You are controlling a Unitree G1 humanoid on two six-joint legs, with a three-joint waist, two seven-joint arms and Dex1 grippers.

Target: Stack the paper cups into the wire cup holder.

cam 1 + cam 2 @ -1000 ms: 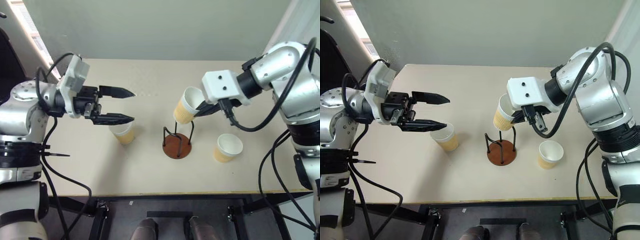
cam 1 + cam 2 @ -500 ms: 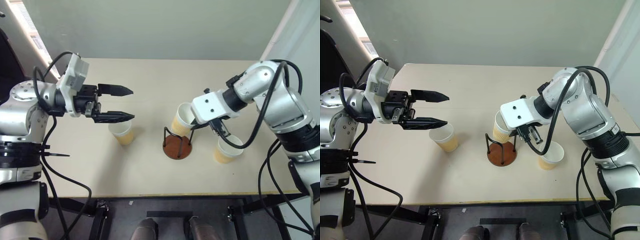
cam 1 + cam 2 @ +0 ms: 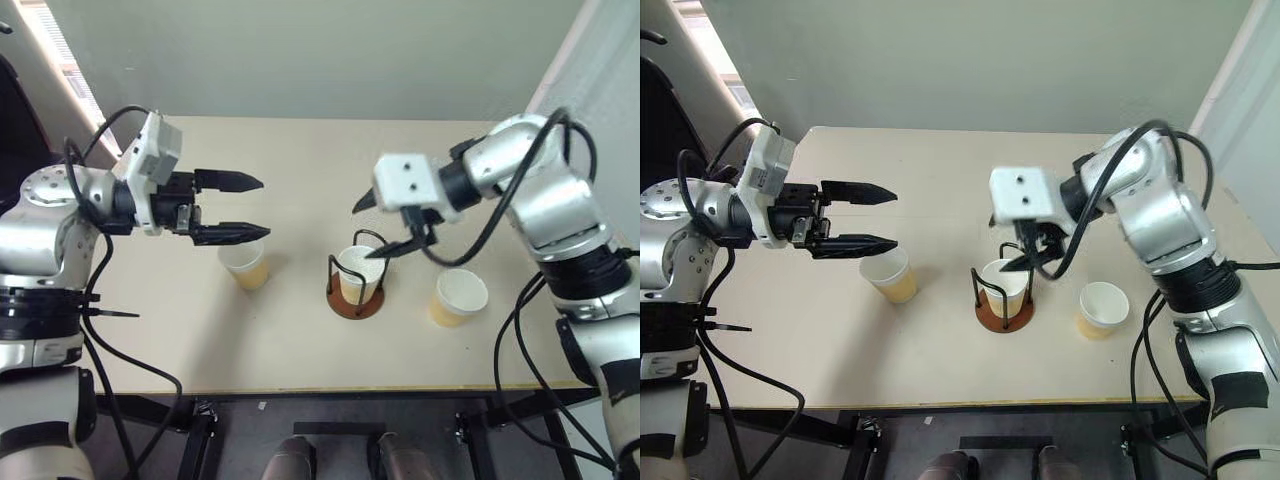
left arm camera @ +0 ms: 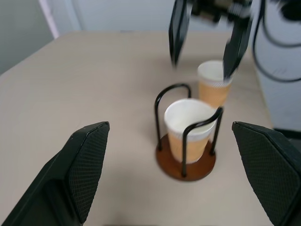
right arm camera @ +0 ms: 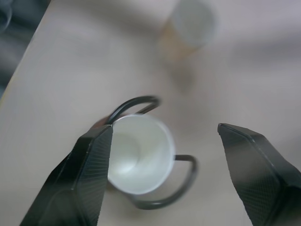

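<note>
Cup one (image 3: 356, 272) sits upright inside the wire cup holder (image 3: 355, 296). My right tool (image 3: 385, 226) hangs spread wide just above it, holding nothing. My left tool (image 3: 255, 207) is spread wide too, over the left cup (image 3: 244, 264). Next I think I must grab that one.

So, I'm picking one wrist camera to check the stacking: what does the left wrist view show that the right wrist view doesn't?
Left wrist view: the open right gripper above the holder, and the cup's tan side wall. Right wrist view: straight down into that cup's white inside. Both: one paper cup standing in the wire cup holder, a second cup on the table.
</note>
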